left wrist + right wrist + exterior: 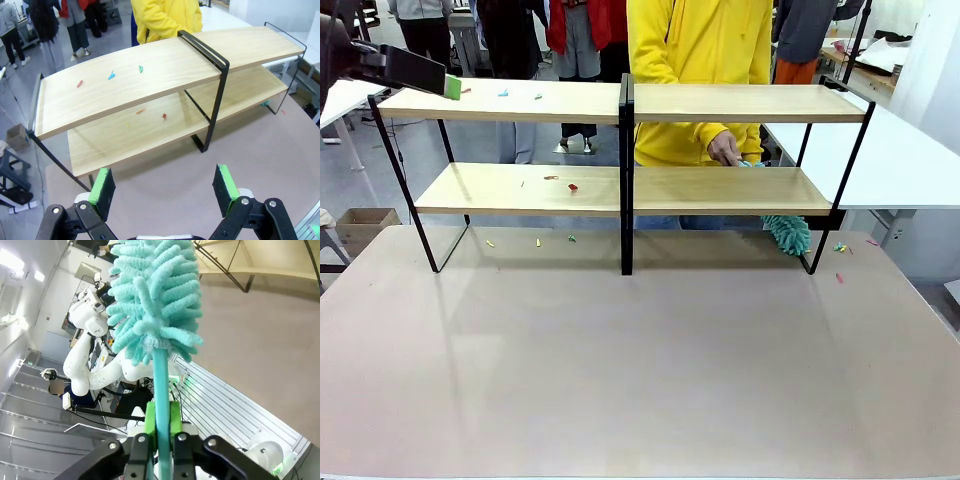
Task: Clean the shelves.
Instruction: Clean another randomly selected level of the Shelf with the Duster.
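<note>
Scraps of coloured litter dot the left half of the wide two-tier light-wood shelves with black frame at the far side of the pale table; the right half looks done, so I judge us midway. My right gripper clamps a fluffy teal duster; my left gripper hangs agape. Front view adds a person's hand dusting far right.

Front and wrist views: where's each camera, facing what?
Front: fixed between the arms, facing across the table at shelves and a person in yellow; left tool upper left.
Left wrist: by the shelves' left end, looking down past its open tool.
Right wrist: rolled, looking along the right tool, shut on a teal duster.
Shared, front and left wrist: shelves, coloured scraps.
</note>
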{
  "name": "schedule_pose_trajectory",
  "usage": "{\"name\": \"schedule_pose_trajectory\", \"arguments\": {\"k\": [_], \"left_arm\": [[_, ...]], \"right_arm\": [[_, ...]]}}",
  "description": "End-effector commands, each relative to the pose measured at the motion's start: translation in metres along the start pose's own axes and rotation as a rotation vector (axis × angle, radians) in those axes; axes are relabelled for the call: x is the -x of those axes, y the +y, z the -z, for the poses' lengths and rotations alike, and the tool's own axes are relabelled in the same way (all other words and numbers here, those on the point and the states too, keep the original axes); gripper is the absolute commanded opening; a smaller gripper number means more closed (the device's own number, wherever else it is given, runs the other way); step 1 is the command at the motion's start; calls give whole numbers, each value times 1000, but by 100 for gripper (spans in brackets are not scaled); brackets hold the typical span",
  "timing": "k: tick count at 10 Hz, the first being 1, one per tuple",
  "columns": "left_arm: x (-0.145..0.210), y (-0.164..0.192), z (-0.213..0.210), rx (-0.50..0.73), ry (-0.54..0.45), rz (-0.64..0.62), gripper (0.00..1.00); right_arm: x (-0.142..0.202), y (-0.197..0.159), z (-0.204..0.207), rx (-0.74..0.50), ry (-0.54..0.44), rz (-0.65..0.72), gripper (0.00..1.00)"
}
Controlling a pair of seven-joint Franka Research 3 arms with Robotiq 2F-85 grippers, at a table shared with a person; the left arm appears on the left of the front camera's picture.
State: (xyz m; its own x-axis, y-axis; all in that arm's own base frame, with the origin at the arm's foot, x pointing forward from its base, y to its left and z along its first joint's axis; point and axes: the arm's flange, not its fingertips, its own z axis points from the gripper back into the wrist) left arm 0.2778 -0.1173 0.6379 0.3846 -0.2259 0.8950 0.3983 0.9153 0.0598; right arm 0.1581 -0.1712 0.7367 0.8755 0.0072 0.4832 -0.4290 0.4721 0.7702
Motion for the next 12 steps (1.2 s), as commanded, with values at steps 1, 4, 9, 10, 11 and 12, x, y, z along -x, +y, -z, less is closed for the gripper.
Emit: {"name": "schedule_pose_trajectory", "arguments": {"k": [1, 4, 9, 10, 11, 12], "left_arm": [[0, 1, 0, -2, -1, -2, 100], [0, 1, 0, -2, -1, -2, 100], [0, 1, 0, -2, -1, -2, 100], [0, 1, 0, -2, -1, -2, 100], [0, 1, 0, -2, -1, -2, 100], [0, 1, 0, -2, -1, -2, 100]], "right_arm": [[-17, 14, 57, 35, 215, -69, 13], [-20, -9, 304, 192, 823, -55, 13], [13, -7, 356, 165, 840, -43, 13], [10, 6, 359, 157, 854, -111, 13], [2, 0, 399, 264, 882, -125, 13], [-6, -9, 442, 328, 844, -153, 13]]}}
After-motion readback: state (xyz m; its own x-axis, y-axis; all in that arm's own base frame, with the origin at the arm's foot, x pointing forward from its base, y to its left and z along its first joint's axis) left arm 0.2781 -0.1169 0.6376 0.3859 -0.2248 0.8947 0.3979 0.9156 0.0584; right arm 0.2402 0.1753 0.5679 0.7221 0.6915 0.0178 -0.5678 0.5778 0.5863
